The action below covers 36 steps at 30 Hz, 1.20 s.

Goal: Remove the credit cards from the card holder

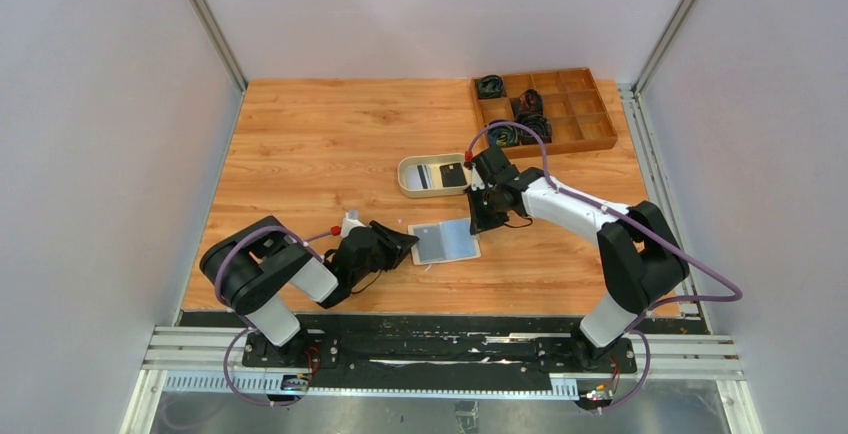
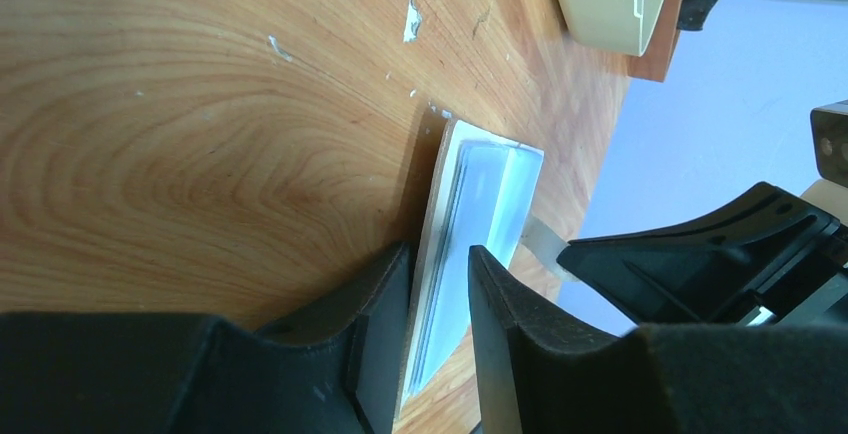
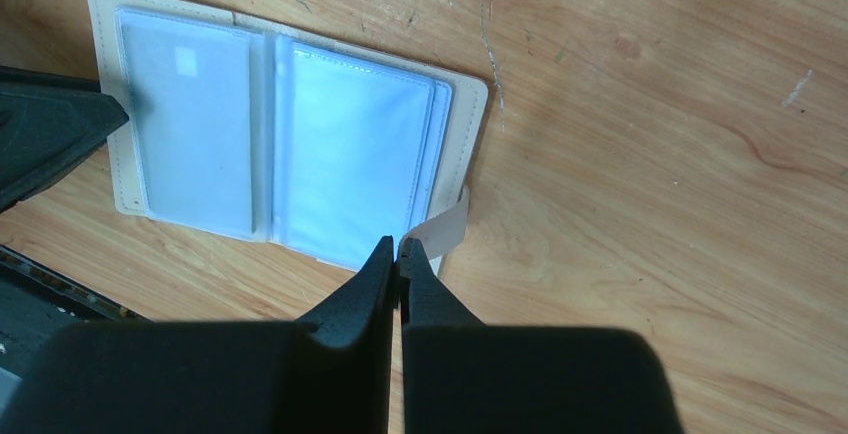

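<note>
On the wooden table (image 1: 330,144), a compartment box (image 1: 578,79) sits at the far right, and an oval tray (image 1: 407,176) sits near the middle. Just in front of the tray the wallet (image 1: 445,242) lies spread open, pale sleeves up. The left gripper (image 1: 408,245) straddles its left edge; whether it pinches the edge cannot be told. The right gripper (image 3: 398,246) is clenched on the wallet's snap tab (image 3: 445,229). Inside the tray rest a pale card (image 1: 425,175) and a black card (image 1: 453,175).
</note>
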### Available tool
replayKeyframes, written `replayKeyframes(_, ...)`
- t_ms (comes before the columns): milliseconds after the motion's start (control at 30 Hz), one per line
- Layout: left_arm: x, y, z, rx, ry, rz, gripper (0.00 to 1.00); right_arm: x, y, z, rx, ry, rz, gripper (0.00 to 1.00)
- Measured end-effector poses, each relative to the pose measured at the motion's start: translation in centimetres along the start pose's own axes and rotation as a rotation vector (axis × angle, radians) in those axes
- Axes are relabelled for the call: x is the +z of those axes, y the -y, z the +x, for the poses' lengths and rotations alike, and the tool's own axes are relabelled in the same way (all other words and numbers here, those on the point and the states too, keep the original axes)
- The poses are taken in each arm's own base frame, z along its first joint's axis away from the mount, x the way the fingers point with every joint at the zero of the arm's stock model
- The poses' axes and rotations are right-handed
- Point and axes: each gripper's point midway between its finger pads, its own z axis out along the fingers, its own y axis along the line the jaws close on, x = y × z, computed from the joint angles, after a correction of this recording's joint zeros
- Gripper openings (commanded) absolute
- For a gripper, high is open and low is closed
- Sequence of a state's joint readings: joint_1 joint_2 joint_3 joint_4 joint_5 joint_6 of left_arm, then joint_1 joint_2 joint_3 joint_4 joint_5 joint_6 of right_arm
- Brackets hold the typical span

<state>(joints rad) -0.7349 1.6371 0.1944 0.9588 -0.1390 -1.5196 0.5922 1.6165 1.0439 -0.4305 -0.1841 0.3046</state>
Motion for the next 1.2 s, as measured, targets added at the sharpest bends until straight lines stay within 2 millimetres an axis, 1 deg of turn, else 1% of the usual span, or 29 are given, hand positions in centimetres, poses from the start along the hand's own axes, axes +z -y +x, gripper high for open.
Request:
replayKeyframes(100, -0.2, -0.2, -0.3, 0.004, 0.013, -0.013, 0.32, 0.0, 0.0, 0.0, 0.000, 0.001, -0.001, 0.00)
replayKeyframes(133, -0.2, -0.3, -0.4, 0.006, 0.017, -0.020, 0.29, 0.0, 0.0, 0.0, 0.000, 0.001, -0.001, 0.00)
replayKeyframes(200, -0.2, -0.5, -0.5, 0.010, 0.024, -0.032, 0.20, 0.0, 0.0, 0.0, 0.000, 0.001, -0.002, 0.00)
replayKeyframes(233, -0.3, -0.6, -0.5, 0.011, 0.026, -0.037, 0.18, 0.0, -0.1, 0.0, 0.000, 0.001, -0.004, 0.00)
replayKeyframes(433, -0.3, -0.9, -0.8, 0.009, 0.034, -0.050, 0.14, 0.0, -0.2, -0.1, -0.001, 0.002, -0.009, 0.00)
replayKeyframes(467, -0.3, -0.9, -0.9, 0.009, 0.037, -0.052, 0.10, 0.0, -0.2, -0.1, -0.001, 0.002, -0.010, 0.00)
replayKeyframes(500, -0.4, -0.9, -0.9, 0.010, 0.040, -0.054, 0.03, 0.0, -0.2, -0.1, -0.001, 0.002, -0.010, 0.00)
replayKeyframes(533, -0.4, -0.9, -1.0, 0.010, 0.042, -0.054, 0.00, 0.0, -0.2, -0.1, -0.001, 0.002, -0.010, 0.00)
replayKeyframes(600, -0.6, -0.8, -1.1, 0.015, 0.049, -0.055, 0.00, 0.0, -0.2, -0.1, -0.001, 0.002, -0.011, 0.01)
replayKeyframes(633, -0.6, -0.8, -1.2, 0.019, 0.052, -0.058, 0.00, 0.0, -0.2, -0.1, -0.001, 0.001, -0.012, 0.04)
replayKeyframes(700, -0.7, -0.9, -1.4, 0.031, 0.057, -0.062, 0.00, 0.0, -0.3, 0.0, -0.001, 0.000, -0.016, 0.23)
replayKeyframes(767, -0.8, -0.9, -1.5, 0.055, 0.059, -0.068, 0.00, 0.0, -0.4, -0.1, -0.003, -0.001, -0.020, 0.48)
replayKeyframes(800, -0.9, -0.9, -1.5, 0.064, 0.060, -0.071, 0.00, -0.1, -0.4, -0.1, 0.000, 0.000, -0.021, 0.57)
replayKeyframes(833, -0.8, -0.8, -1.6, 0.086, 0.061, -0.077, 0.00, -0.2, -0.5, -0.3, -0.005, 0.001, -0.019, 0.63)
replayKeyframes(900, -0.9, -0.8, -1.8, 0.116, 0.066, -0.088, 0.00, -0.7, -0.8, -1.2, -0.015, 0.018, -0.011, 0.71)
replayKeyframes(967, -1.0, -0.7, -2.1, 0.149, 0.077, -0.100, 0.00, -1.5, -1.6, -2.8, -0.031, 0.057, -0.002, 0.77)
replayKeyframes(1033, -1.2, -0.8, -2.4, 0.171, 0.088, -0.108, 0.00, -2.0, -2.8, -4.0, -0.045, 0.094, -0.001, 0.79)
replayKeyframes(1100, -1.4, -0.9, -2.6, 0.188, 0.099, -0.117, 0.00, -2.5, -4.6, -4.8, -0.077, 0.124, -0.010, 0.80)
replayKeyframes(1200, -1.6, -0.9, -2.9, 0.196, 0.114, -0.124, 0.00, -2.6, -8.0, -5.2, -0.125, 0.140, -0.036, 0.80)
